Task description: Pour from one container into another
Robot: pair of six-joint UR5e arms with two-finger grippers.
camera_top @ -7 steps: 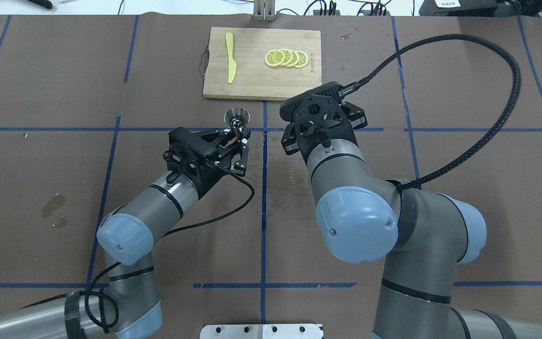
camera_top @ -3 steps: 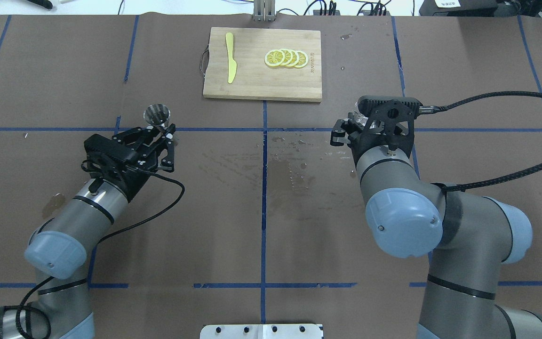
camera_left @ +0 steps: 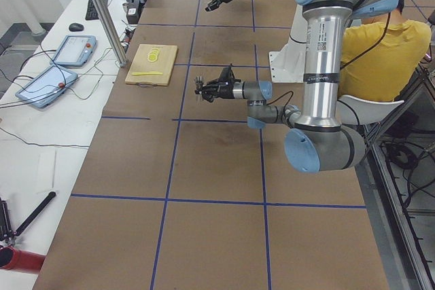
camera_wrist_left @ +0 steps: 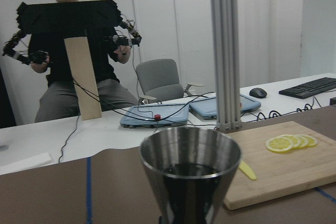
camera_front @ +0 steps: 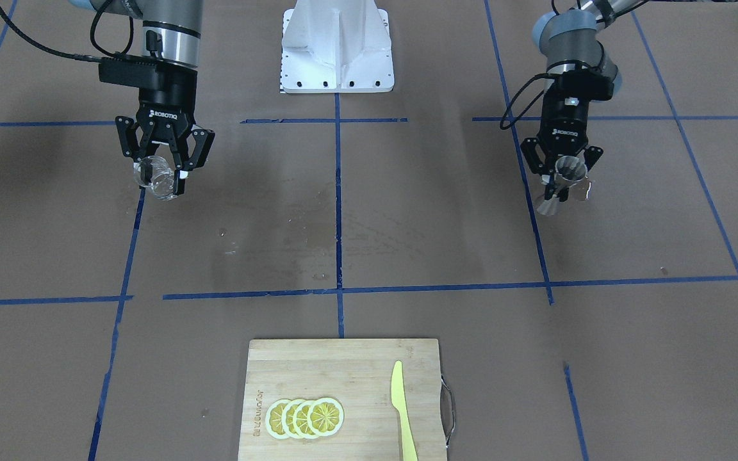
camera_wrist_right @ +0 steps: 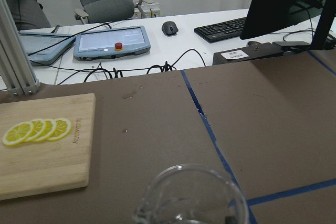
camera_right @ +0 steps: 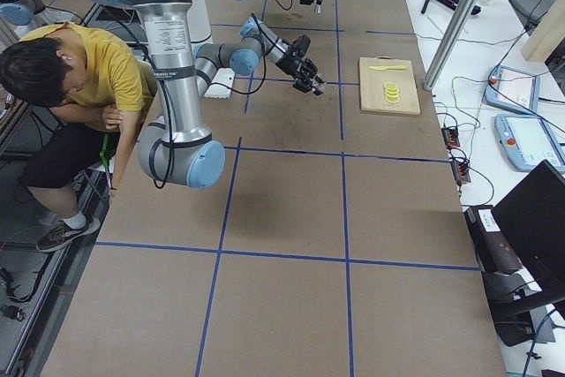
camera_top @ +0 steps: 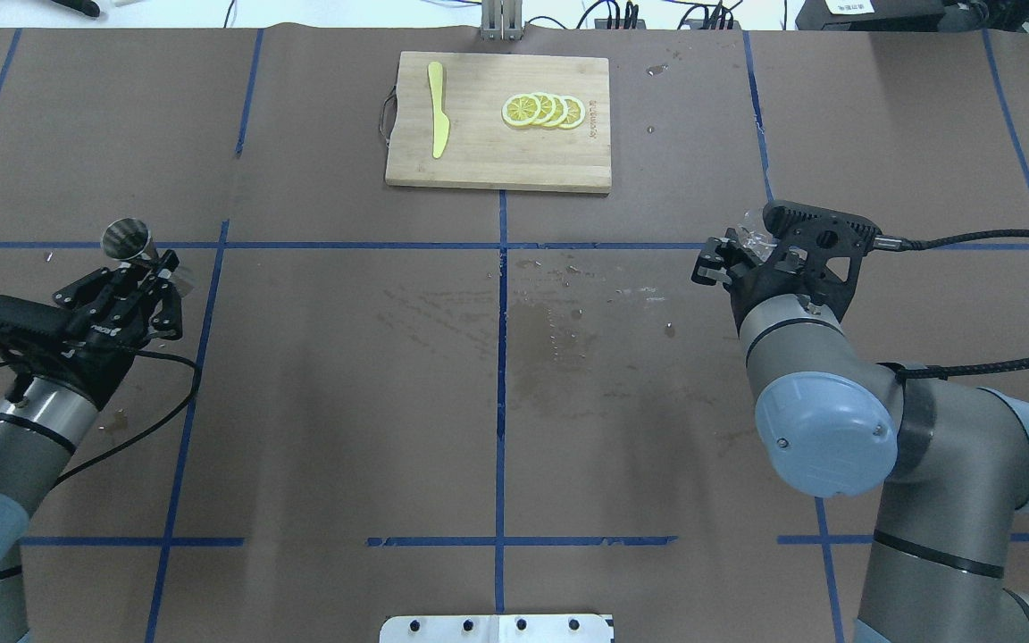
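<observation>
In the front-facing view the right gripper [camera_front: 161, 177] hangs at upper left, its fingers closed around a clear glass [camera_front: 153, 182] held above the brown table [camera_front: 446, 243]. White "ROBOTIQ" lettering reads across its black body. At upper right the left gripper [camera_front: 564, 174] clamps a steel jigger [camera_front: 551, 201] by its waist, tilted, also off the table. At bottom centre lies a bamboo cutting board [camera_front: 343, 365] with four lemon slices [camera_front: 305, 417] and a yellow knife [camera_front: 402, 413]; the mark burnt in along its left edge is too small to read.

From overhead, the jigger shows at the left edge and the glass peeks out from behind the right wrist at right, well apart; the board sits at top centre.

In both side views the arms reach out over the table with the cups in their claws.

The left wrist camera has the jigger upright at bottom centre, dark inside, with the board at right.

The right wrist camera shows the glass rim at bottom centre and the slices at left; a white label on a black box at upper right is illegible.
</observation>
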